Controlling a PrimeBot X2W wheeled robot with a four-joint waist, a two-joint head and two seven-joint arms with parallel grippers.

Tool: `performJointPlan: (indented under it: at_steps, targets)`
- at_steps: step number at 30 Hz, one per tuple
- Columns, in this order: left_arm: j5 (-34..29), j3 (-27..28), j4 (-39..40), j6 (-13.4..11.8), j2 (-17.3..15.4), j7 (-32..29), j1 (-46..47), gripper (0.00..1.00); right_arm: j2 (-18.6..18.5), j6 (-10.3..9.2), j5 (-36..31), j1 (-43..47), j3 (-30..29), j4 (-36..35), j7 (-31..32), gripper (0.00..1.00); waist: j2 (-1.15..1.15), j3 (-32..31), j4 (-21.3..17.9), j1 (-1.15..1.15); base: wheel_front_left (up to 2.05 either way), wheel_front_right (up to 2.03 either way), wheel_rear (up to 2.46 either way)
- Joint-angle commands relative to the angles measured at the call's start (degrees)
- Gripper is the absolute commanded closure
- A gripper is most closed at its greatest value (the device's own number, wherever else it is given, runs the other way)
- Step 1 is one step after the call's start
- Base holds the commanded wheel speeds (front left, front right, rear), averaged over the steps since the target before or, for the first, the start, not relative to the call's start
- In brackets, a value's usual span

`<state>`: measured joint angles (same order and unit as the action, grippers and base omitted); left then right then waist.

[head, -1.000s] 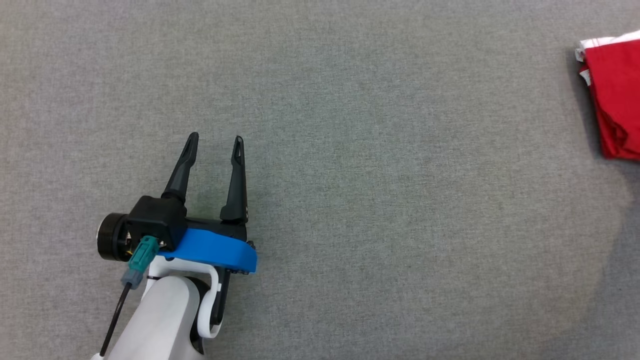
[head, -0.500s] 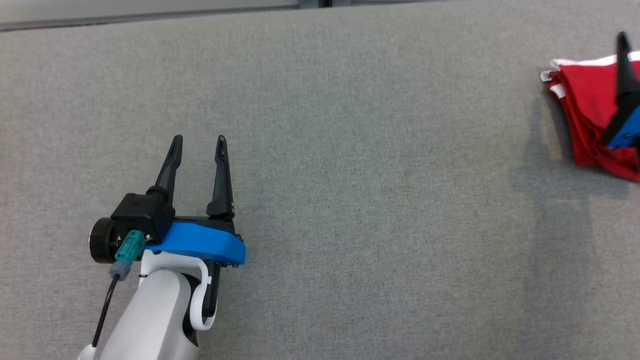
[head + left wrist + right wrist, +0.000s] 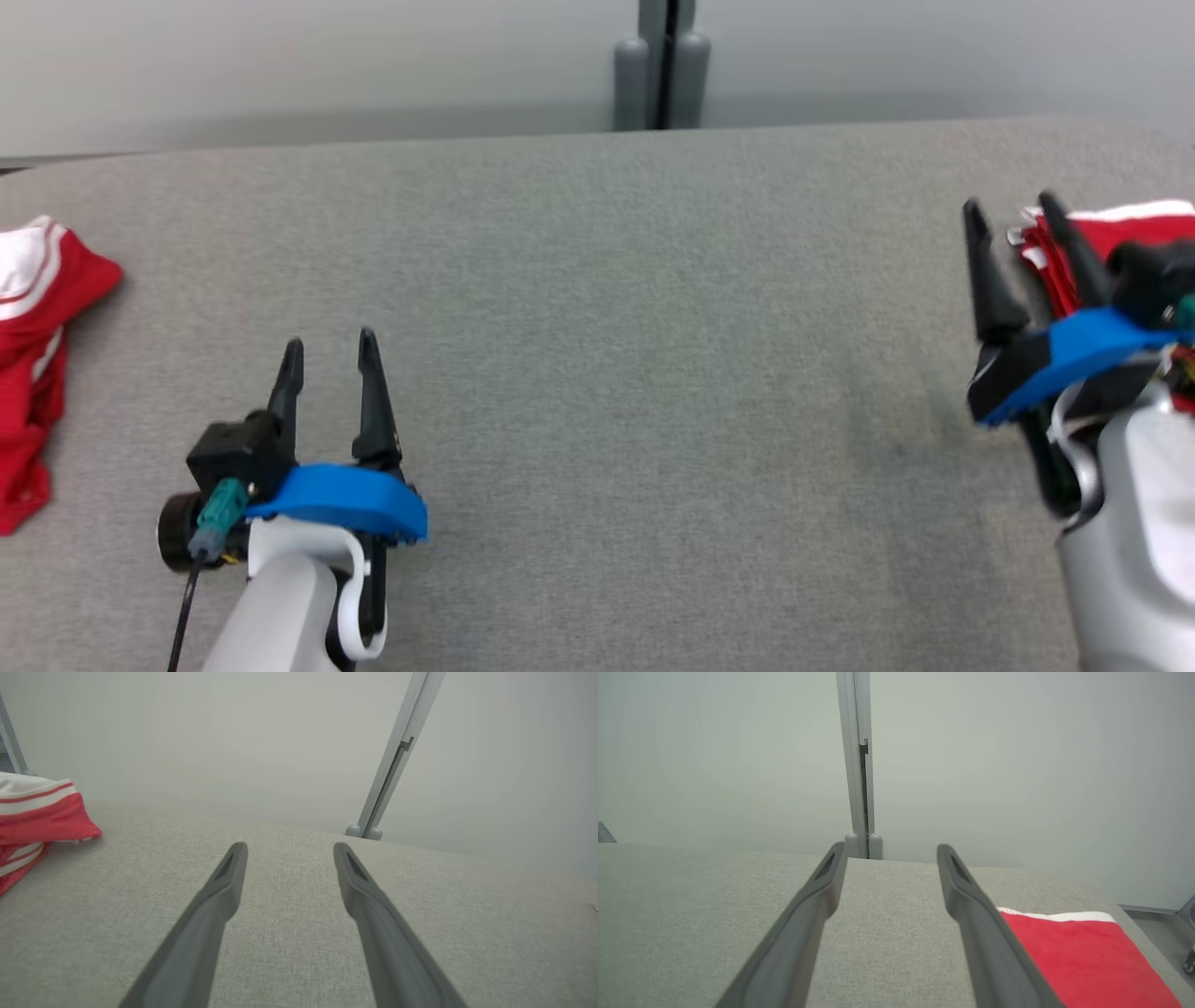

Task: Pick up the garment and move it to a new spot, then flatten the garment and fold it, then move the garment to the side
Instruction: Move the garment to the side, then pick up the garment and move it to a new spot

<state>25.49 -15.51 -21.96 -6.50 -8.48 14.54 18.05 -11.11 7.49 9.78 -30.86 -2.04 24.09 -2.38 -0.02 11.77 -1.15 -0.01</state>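
The folded garment [image 3: 1083,952], red with a white edge, lies flat at the right end of the counter [image 3: 653,373]. The right pincer [image 3: 1008,207] stands just beside its left edge, jaws wide, holding nothing. The set-aside step appears complete. The left pincer [image 3: 330,341], also wide and empty, sits near left. A crumpled garment [image 3: 37,355] lies at the left end. The next move likely calls for the left pincer to reach left and grasp it.
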Motion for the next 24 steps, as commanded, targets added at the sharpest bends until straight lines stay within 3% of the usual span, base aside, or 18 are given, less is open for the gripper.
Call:
performJointPlan:
  at_steps: [1, 14, 24]
  targets:
    - [0.25, 0.36, -0.7, 0.38, 0.27, 0.31, -1.19, 0.0, 1.27, 0.01, 0.93, 3.18, 0.0, -1.38, -0.12, 0.0, 0.02, -0.86, 0.59, 0.01, 0.0, 0.0, 0.0]
    - [-0.44, -0.96, -3.34, 2.4, 1.25, 0.68, -7.76, 0.0, 7.96, 0.01, -2.73, 21.1, -3.25, -11.92, -2.15, 0.0, 0.02, -6.26, 3.79, 0.01, 0.0, 0.0, 0.0]
    - [-0.59, -1.3, -4.11, 2.74, 1.8, 0.71, -8.82, 0.0, 8.18, 0.01, 1.22, 25.05, -0.25, -9.69, -3.89, 0.0, 0.02, -9.67, 2.75, 0.01, 0.0, 0.0, 0.0]
